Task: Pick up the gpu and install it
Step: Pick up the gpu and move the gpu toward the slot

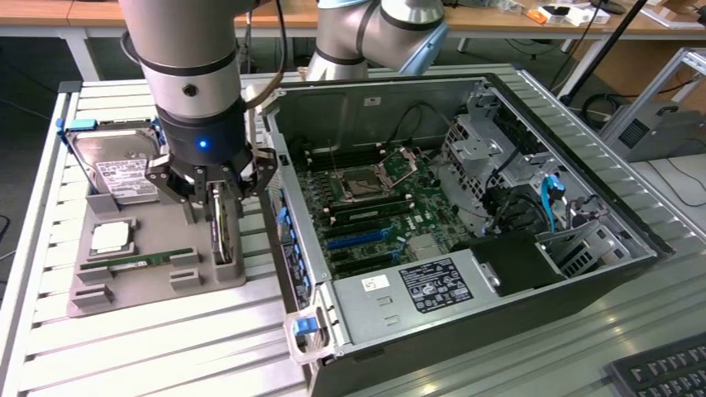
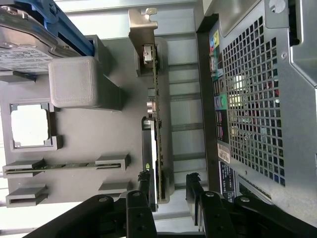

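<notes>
Wrist view: open gripper [image 2: 168, 178] straddles gpu [image 2: 158, 148]; computer case [image 2: 257, 99] just beside.

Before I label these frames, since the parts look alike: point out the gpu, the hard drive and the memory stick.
gpu [image 2: 156, 148]: wrist view, on its thin board edge.
hard drive [image 1: 124, 175]: exterior view, on its white label.
memory stick [image 1: 149, 261]: exterior view, on its green middle.

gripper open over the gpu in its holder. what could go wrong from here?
1. The gripper straddles the gpu off-centre, one finger much nearer; closing may shove the card sideways in the holder.
2. It sits near the end away from the bracket, so the card could tilt when lifted.
3. The computer case is close beside; the outer finger might clip it.
</notes>
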Controlling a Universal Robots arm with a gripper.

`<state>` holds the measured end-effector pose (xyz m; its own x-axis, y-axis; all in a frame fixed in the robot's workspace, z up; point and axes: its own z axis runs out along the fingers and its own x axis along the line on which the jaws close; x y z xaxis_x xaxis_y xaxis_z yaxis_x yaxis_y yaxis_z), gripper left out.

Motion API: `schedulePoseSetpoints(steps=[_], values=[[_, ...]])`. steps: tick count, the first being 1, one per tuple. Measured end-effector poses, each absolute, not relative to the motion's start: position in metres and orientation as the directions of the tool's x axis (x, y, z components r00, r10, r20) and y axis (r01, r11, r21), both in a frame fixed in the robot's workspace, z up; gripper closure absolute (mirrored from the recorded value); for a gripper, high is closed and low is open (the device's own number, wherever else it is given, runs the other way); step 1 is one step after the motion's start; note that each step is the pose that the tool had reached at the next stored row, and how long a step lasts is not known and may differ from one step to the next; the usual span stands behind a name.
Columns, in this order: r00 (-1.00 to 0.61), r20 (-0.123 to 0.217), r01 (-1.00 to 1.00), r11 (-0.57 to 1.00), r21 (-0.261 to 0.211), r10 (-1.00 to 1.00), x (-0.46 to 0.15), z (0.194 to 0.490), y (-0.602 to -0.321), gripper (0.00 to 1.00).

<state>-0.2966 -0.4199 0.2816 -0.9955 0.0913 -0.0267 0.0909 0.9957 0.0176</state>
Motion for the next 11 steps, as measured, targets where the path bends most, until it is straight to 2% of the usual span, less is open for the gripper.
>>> schedulePoseSetpoints(steps=[11], values=[[-0.995,-0.027,0.091,0.996,0.017,0.091,-0.2966,0.2785,-0.4199,0.58]])
